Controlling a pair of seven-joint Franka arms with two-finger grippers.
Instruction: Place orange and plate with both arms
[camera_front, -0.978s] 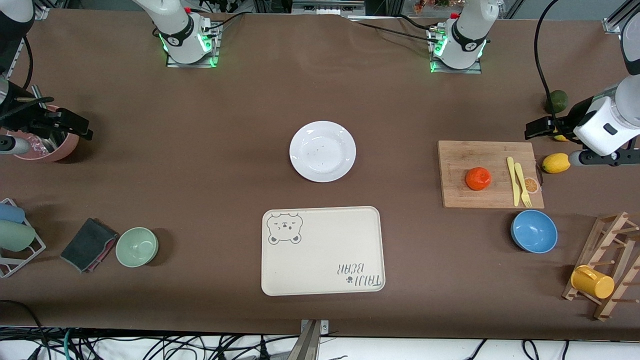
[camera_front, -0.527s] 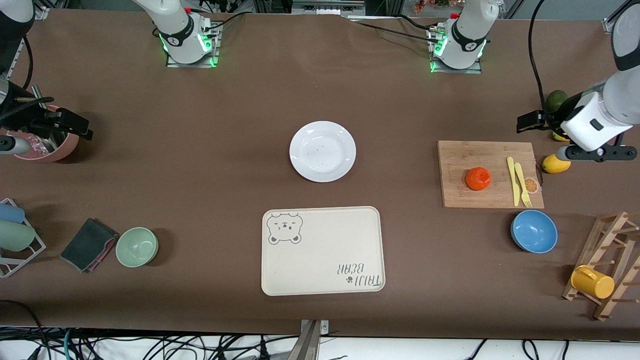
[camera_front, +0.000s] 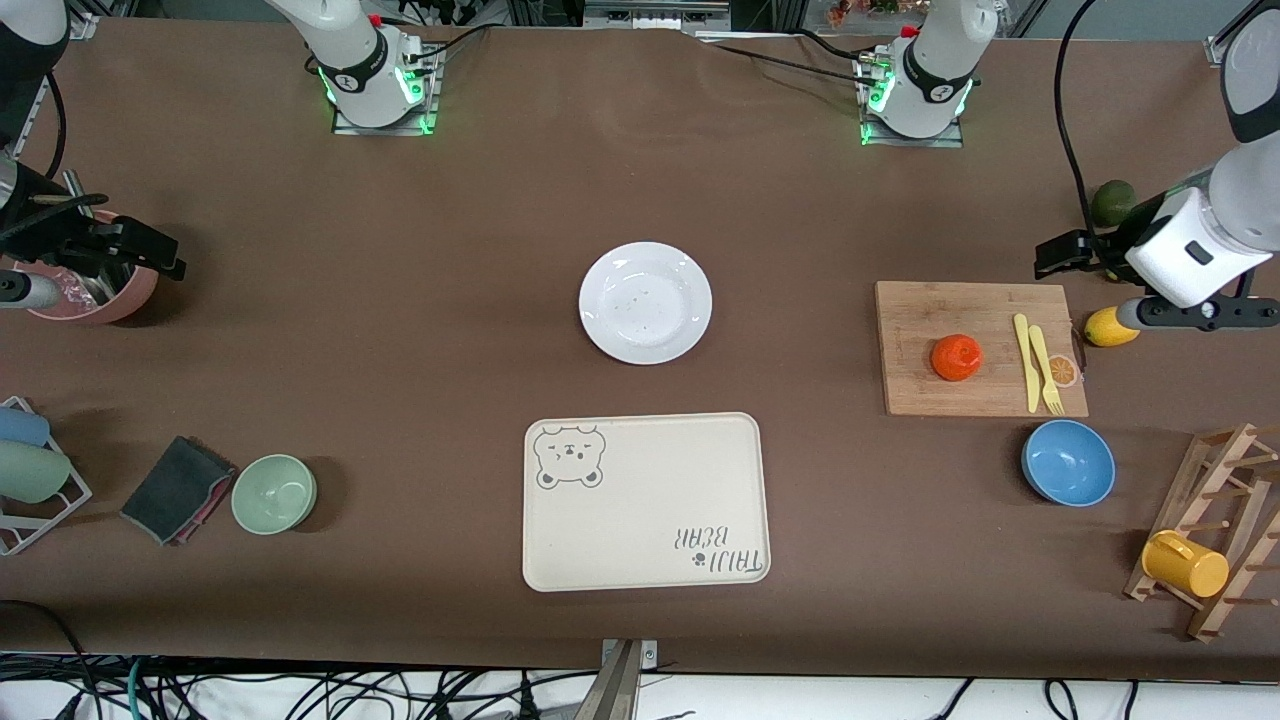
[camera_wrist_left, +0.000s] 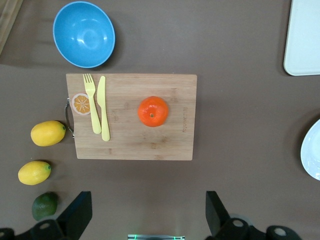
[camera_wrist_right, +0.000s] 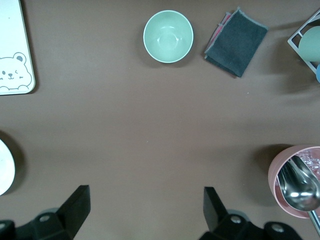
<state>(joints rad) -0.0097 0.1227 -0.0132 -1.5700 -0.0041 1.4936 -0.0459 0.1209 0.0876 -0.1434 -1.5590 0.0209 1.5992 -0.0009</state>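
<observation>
The white plate (camera_front: 645, 302) lies mid-table, bare. Its rim (camera_wrist_left: 312, 150) shows at the edge of the left wrist view, and a sliver of it (camera_wrist_right: 4, 175) in the right wrist view. The orange (camera_front: 956, 357) (camera_wrist_left: 153, 111) sits on a wooden cutting board (camera_front: 930, 395). My left gripper (camera_front: 1062, 252) (camera_wrist_left: 149, 210) hangs open and holds nothing, over the table by the board's corner near the lemons. My right gripper (camera_front: 150, 255) (camera_wrist_right: 145, 205) waits open, also holding nothing, over bare table beside a pink cup.
A cream bear-print tray (camera_front: 645, 502) lies nearer the camera than the plate. Yellow knife and fork (camera_front: 1035, 360) share the board. A blue bowl (camera_front: 1068, 462), a lemon (camera_front: 1110, 326), a green fruit (camera_front: 1112, 202) and a mug rack (camera_front: 1200, 540) surround it. Green bowl (camera_front: 273, 492), cloth (camera_front: 178, 488), pink cup (camera_front: 95, 290).
The left arm's wrist has shifted a little toward the robots' bases and the cutting board, its gripper still open. The right arm, the orange and the plate have not moved.
</observation>
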